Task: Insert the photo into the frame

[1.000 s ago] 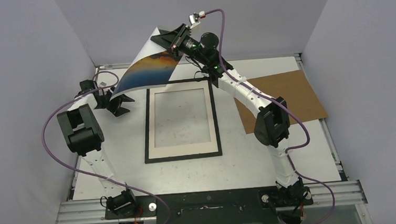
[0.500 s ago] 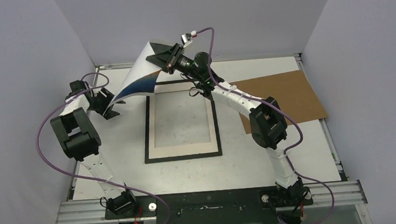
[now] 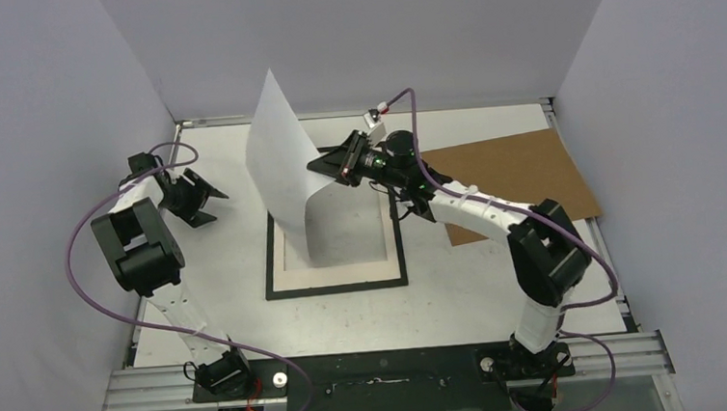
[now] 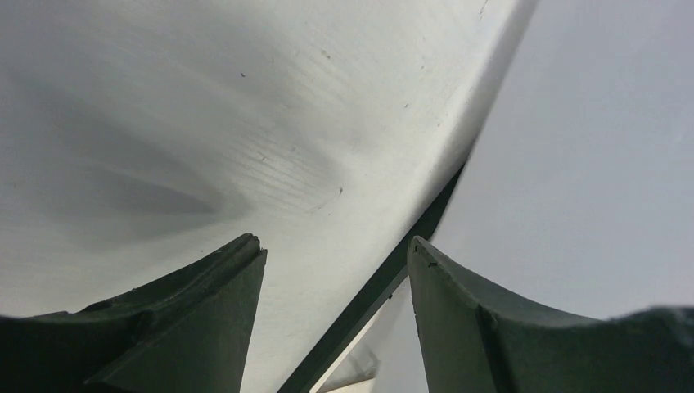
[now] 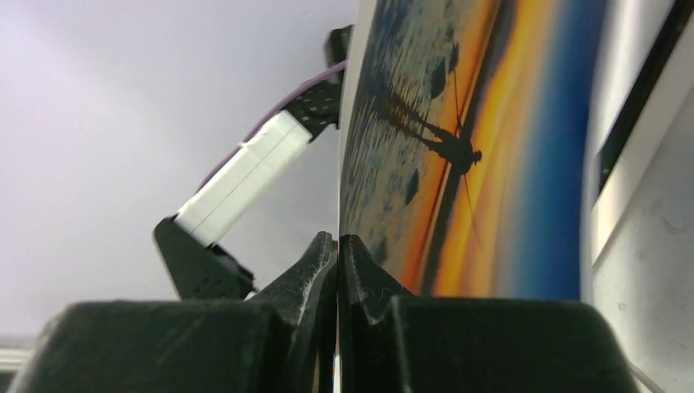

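The photo (image 3: pixel 285 172) stands nearly upright over the frame, pale back toward the top camera, its lower edge curling down onto the cream mat (image 3: pixel 345 267). My right gripper (image 3: pixel 325 165) is shut on the photo's right edge. In the right wrist view the fingers (image 5: pixel 337 241) pinch that edge, and the orange and blue print (image 5: pixel 466 139) faces right. The black frame (image 3: pixel 269 270) lies flat mid-table. My left gripper (image 3: pixel 206 192) is open, left of the frame and apart from the photo. Between its fingertips (image 4: pixel 337 246) only the table and the frame's edge (image 4: pixel 393 278) show.
A brown cardboard backing (image 3: pixel 522 175) lies flat at the right, partly under the right arm. Grey walls close in the left, back and right sides. The left arm's forearm (image 5: pixel 245 184) shows beyond the photo in the right wrist view.
My right gripper has swung the photo down and nearer, from high at the back to upright over the frame, its back now showing. The left gripper no longer sits at the photo's corner.
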`<state>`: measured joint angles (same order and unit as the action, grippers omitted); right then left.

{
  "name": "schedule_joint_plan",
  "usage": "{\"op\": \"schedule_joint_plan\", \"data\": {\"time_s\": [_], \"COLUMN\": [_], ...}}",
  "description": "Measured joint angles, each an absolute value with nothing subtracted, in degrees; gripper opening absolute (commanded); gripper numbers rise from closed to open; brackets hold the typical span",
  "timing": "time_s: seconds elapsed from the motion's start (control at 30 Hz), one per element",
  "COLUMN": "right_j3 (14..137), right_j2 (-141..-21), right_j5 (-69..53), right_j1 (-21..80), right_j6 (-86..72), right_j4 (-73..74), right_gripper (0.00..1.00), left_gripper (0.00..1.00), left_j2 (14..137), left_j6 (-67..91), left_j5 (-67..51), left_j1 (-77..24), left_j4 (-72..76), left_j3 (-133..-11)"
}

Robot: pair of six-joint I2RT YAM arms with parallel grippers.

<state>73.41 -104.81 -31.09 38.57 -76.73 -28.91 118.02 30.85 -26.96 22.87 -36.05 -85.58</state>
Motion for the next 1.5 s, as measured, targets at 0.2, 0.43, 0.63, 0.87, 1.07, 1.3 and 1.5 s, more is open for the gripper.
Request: {"op": "schedule_joint_plan", "data": {"time_s": [0.2,0.43,0.63,0.87,1.07,1.3,1.5], "right_j3": [68.2,56.8,51.1,44.3,40.6,37.5,34.0], "right_j2": [-93.8,-92.8,-92.9,-90.2,-89.5,-89.5,-86.4], "right_j5": [-29.3,-25.0,-21.8,-17.2,-14.2,-11.9,-8.7], "right_j1": [37.8,36.3,35.9,35.9,35.9,35.9,35.9], "right_j6": [-71.4,-68.4,-66.2,-60.9,-57.0,-57.0,-58.6], "right_j4": [-26.8,-23.6,-21.3,-19.2,-18.7,-18.5,-18.7], "right_gripper": [0.0,0.0,0.01,0.0,0.04,0.0,0.0], "left_gripper": [0.63,0.64,0.64,0.66,0.71,0.74,0.79], "left_j2": [117.3,116.2,115.6,114.8,114.8,114.9,115.0], "left_j6": [30.9,31.1,31.1,31.1,31.0,31.0,31.1], "left_j5": [-27.0,-27.7,-28.4,-29.9,-31.8,-32.2,-32.2], "left_j1": [22.9,22.8,22.1,21.0,19.9,17.3,15.3], "left_j4": [-36.0,-35.9,-35.9,-35.5,-34.3,-32.6,-30.3], "left_j3": [-84.5,-82.4,-80.0,-78.6,-77.4,-77.4,-76.4]}}
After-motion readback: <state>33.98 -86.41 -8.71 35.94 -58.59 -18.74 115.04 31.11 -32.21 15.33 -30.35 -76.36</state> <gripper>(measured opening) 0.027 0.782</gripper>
